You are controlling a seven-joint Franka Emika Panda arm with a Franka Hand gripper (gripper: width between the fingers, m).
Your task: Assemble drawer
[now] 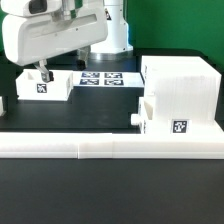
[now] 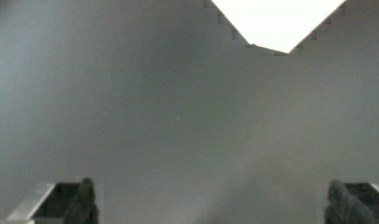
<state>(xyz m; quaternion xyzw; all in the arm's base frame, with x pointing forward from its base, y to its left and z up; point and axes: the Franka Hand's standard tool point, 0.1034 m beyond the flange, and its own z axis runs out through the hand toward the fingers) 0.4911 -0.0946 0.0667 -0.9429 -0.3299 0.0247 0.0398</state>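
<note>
The large white boxy housing (image 1: 180,85) stands at the exterior view's right. One small knobbed tray (image 1: 158,117) with a tag sits low at its left side, partly inside it. The other small tray (image 1: 40,86), also tagged, stands at the left. My gripper (image 1: 57,70) hangs just above and behind that left tray. In the wrist view the gripper (image 2: 212,205) is open and empty, with its fingers (image 2: 61,203) far apart over bare dark table. A white corner (image 2: 275,20) shows ahead; I cannot tell which part it belongs to.
The marker board (image 1: 105,77) lies flat at the back, between the left tray and the housing. The long low white border rail (image 1: 110,148) runs along the front, with a short end (image 1: 3,105) at the left edge.
</note>
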